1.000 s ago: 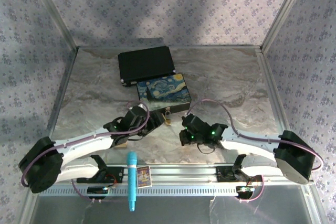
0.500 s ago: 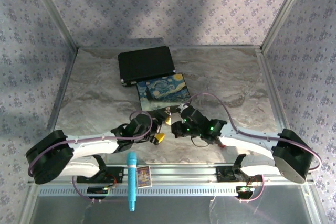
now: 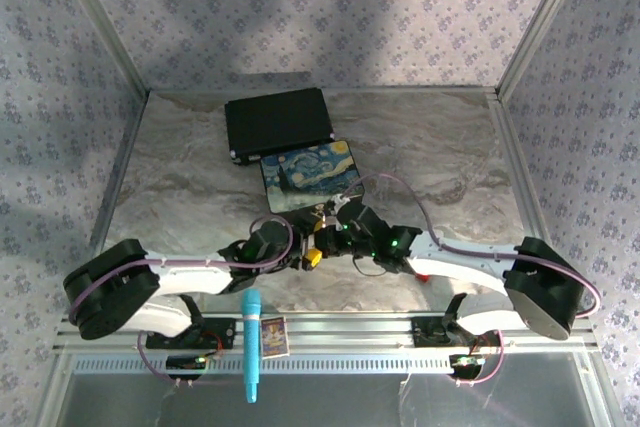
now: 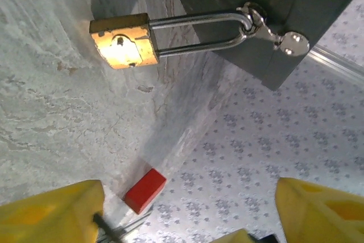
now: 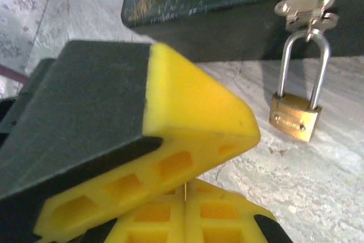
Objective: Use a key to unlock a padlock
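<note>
Top external: left hand (image 3: 310,253), wide, and right hand (image 3: 330,238), narrow, now closer together beside padlock (image 4: 124,42).

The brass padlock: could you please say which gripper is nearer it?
Left, apparently. The left gripper sits just nearside of the brass-yellow metal padlock; the right gripper lies farther off.

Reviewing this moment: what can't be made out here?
Padlock and key in the top external view: too small, crowded by both grippers.
Whether the right gripper pinches anything: right wrist view, the left gripper blocks its tips.
Key's teeth: both wrist views, too small and blurred.
</note>
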Action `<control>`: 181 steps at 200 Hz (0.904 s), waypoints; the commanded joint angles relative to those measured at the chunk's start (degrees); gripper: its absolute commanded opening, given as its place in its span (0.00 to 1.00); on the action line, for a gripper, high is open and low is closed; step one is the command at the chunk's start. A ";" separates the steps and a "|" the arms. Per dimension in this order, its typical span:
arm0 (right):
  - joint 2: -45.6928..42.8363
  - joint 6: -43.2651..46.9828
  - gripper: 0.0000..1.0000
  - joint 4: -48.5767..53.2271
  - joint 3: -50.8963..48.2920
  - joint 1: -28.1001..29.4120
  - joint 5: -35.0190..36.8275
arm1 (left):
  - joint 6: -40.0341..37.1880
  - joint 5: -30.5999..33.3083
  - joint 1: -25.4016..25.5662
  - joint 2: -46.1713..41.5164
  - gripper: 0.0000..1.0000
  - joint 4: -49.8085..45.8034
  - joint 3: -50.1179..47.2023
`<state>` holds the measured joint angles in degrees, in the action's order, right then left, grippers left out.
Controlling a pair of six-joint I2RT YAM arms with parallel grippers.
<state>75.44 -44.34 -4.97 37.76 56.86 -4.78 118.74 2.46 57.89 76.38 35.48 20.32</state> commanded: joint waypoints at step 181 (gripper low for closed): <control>-3.95 -0.59 0.00 -1.40 -1.92 -2.48 -1.27 | -4.87 3.27 0.22 -5.89 0.00 -4.83 -1.46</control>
<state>72.40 -44.80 -4.86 36.18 54.87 -5.91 116.99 5.23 57.98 73.03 32.91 18.61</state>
